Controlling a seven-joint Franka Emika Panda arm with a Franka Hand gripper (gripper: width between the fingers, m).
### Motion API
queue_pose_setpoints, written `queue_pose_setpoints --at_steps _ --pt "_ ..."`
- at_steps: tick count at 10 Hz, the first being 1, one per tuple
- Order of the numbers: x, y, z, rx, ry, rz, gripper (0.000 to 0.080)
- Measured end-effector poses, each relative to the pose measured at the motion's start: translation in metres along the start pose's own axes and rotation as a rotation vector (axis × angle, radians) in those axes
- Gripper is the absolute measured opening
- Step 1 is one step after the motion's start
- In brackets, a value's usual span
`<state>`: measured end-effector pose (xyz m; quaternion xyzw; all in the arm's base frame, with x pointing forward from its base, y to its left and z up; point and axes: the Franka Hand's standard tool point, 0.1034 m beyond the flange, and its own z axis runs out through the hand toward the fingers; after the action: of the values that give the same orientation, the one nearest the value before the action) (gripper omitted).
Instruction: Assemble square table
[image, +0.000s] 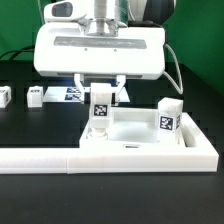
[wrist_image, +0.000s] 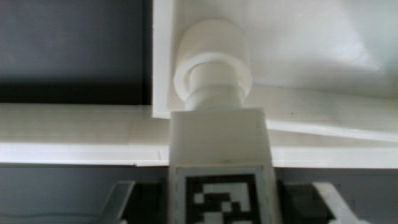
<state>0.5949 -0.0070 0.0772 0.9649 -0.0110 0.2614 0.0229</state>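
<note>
Black table (image: 20, 122); tool (image: 102, 97) tight around leg (image: 100, 113) at tabletop (image: 136, 130) corner, another leg (image: 168, 116), barrier (image: 100, 160) alongside

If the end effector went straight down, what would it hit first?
Probably the white tabletop: the leg in the end effector points down at its corner, though depth is hard to judge.

Behind the white square plastic tabletop (image: 135, 135), the flat white marker board (image: 62, 93) lies partly hidden by the white two-finger gripper (image: 101, 97). Above the tabletop, the gripped small white block leg (wrist_image: 221, 140) ends in a blurred tip; its black-and-white tag (wrist_image: 222, 200) is cut off by the wrist view's edge.
</note>
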Motion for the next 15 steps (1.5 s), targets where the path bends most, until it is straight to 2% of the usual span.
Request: queue_pose_setpoints --at_steps 7,13,14,15 --pt "-0.009 0.002 0.005 -0.017 0.041 -0.007 0.029" --pt "-0.014 0.002 0.007 -0.011 0.008 -0.005 0.029" --pt "-0.014 0.002 0.007 -0.011 0.008 -0.005 0.0521" --pt "-0.015 0.002 0.007 -0.011 0.007 -0.005 0.0521"
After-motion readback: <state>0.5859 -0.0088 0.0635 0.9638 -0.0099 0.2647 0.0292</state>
